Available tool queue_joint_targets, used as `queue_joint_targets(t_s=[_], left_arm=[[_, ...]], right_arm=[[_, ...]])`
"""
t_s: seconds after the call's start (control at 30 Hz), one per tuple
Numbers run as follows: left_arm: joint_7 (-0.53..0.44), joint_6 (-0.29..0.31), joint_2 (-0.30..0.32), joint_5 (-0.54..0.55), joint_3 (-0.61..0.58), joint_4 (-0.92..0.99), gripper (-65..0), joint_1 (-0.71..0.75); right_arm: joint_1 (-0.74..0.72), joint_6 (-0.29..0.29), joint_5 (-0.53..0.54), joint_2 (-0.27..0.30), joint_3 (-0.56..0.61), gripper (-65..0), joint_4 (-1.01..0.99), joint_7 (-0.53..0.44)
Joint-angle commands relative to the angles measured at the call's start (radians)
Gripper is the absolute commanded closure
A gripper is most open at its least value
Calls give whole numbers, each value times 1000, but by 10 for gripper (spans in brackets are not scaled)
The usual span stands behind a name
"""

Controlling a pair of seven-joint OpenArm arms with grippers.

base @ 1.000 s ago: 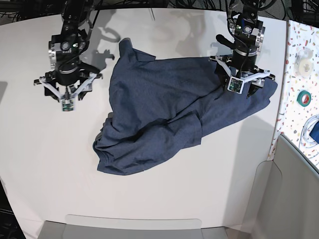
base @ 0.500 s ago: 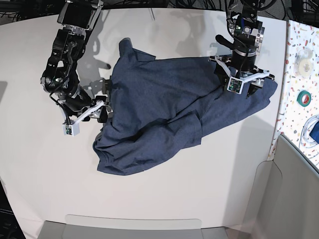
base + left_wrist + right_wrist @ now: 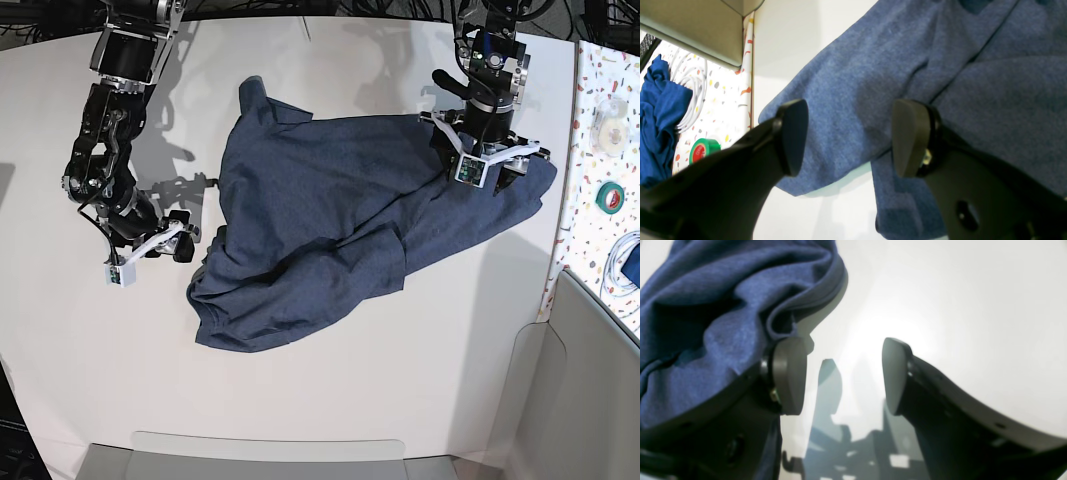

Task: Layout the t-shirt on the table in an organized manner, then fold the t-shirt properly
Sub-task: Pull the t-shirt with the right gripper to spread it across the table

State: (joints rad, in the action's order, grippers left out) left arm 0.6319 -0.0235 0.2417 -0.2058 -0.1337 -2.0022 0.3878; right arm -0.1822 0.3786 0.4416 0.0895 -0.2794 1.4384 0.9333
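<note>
Lying near t-shirt (image 3: 330, 235): green tape roll (image 3: 611, 196), white cable (image 3: 622, 258).

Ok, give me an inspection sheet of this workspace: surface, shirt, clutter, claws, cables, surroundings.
Surface: white table, bare around the shirt.
Job's things: shirt rumpled in a heap, not laid flat, no lettering showing.
Clutter: green tape roll and blue cloth on the speckled strip.
Claws: left claw open over the shirt's edge; right claw open, above the table beside the shirt.
Cables: white coil beside the cloth.
Surroundings: grey panel at the table's corner.
</note>
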Motion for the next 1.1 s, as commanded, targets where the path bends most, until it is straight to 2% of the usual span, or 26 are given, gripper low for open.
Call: queue_joint_targets(t_s=[0.0,0.17,0.3,0.4,0.77,1.07], left_arm=[[-17,-10,6,-8,3,-15,-385,-3],[-17,-10,6,-8,3,-15,-385,-3],[-17,-10,6,-8,3,-15,-385,-3],[-17,-10,6,-8,3,-15,-385,-3],[-17,-10,6,-8,3,-15,-385,-3],[-17,-10,6,-8,3,-15,-385,-3]], right_arm=[[-33,9,12,2,2,-354,-3,-24],[-64,13,15,2,9,-354,-86,-49],[-64,67,15,-6,10,-354,-87,-53],[-64,78,15,-6,10,-354,-90,-53],[-64,78,15,-9,105,-354,-86,-58],[-50,78,16,-29,111,-353,-29,-53]])
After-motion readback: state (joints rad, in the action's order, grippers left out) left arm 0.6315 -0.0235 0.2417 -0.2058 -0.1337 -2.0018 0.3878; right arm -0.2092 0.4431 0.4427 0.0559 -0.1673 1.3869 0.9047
